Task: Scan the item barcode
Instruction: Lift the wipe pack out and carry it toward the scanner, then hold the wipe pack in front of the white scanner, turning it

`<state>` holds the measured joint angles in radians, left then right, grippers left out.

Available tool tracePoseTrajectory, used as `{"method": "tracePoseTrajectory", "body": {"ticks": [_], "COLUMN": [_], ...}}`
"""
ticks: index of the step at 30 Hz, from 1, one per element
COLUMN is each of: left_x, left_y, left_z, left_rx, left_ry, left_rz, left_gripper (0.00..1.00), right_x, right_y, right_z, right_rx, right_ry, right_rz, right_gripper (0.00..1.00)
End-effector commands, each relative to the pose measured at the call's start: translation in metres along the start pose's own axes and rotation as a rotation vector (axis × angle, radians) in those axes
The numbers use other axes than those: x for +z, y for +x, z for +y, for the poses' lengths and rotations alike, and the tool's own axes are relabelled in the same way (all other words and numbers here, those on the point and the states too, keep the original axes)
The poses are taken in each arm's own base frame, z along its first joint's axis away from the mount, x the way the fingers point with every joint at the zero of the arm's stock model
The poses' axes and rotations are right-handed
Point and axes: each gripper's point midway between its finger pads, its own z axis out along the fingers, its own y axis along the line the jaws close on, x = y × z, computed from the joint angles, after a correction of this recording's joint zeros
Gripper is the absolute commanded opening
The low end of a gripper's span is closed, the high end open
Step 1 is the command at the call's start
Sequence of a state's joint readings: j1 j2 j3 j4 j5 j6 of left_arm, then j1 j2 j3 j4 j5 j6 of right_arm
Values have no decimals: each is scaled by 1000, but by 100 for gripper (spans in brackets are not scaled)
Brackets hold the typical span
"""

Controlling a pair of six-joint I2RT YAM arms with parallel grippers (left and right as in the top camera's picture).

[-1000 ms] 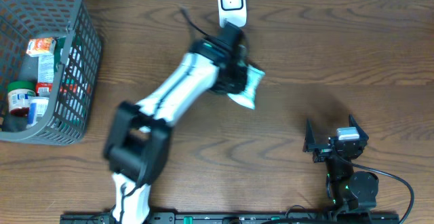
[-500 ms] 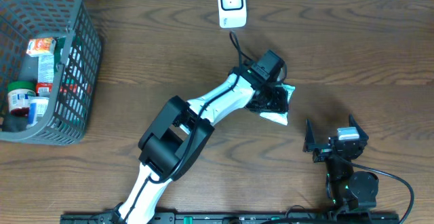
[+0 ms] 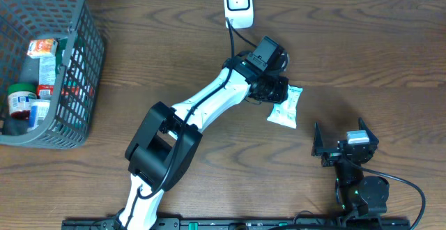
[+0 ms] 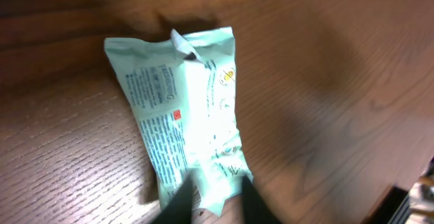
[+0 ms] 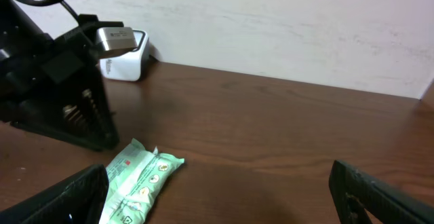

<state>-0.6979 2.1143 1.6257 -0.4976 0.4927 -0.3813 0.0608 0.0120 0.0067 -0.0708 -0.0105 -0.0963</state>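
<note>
A dark wood-grain table [image 3: 390, 49] runs up to a pale wall [image 5: 271, 20] at its far edge; at the far left stands a grey wire basket [image 3: 83, 63] holding several jars and packs, one with a red label [image 3: 42, 47]; further right, against the far edge, sits a small white scanner [image 3: 237, 0] with a dark window on its face; the white left arm [image 3: 202, 108] reaches from the near edge diagonally up to the middle of the table, its left gripper [image 3: 275, 90] below and right of the scanner; the two fingers are slightly apart, their tips over one end of the packet [image 3: 286, 106], though whether they nip its edge cannot be told; the pale green packet lies flat on the wood, printed side up, just right of that gripper and well apart from the scanner; at the near right, the right gripper [image 3: 341, 141] rests with its fingers spread wide, holding nothing, with the packet ahead of it.
</note>
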Motion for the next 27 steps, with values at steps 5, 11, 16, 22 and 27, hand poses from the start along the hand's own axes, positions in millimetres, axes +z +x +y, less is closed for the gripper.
{"method": "tracePoseTrajectory", "body": {"ticks": [5,11,16,22,27], "left_x": [10,33,46,48,25], "left_y": [16,39,58,62,34], "left_z": [-10,10,18,13,-6], "left_rx": [95,86,80,91,132], "left_ry": [3,-77,-93,-87,-56], "left_rz": [43,96,146,153,69], "left_gripper": [7,7,7,7,7], "right_x": [0,0,0,0,0], "right_y": [1,1,1,1,1], "right_z": [-3,-3,-2,-3,-2], "right_rx": [-5,-5,-5,-5,-5], "right_ry": [11,11,11,11,11], "right_rz": [1,1,1,1,1], "right_gripper": [99,99,99,99,99]}}
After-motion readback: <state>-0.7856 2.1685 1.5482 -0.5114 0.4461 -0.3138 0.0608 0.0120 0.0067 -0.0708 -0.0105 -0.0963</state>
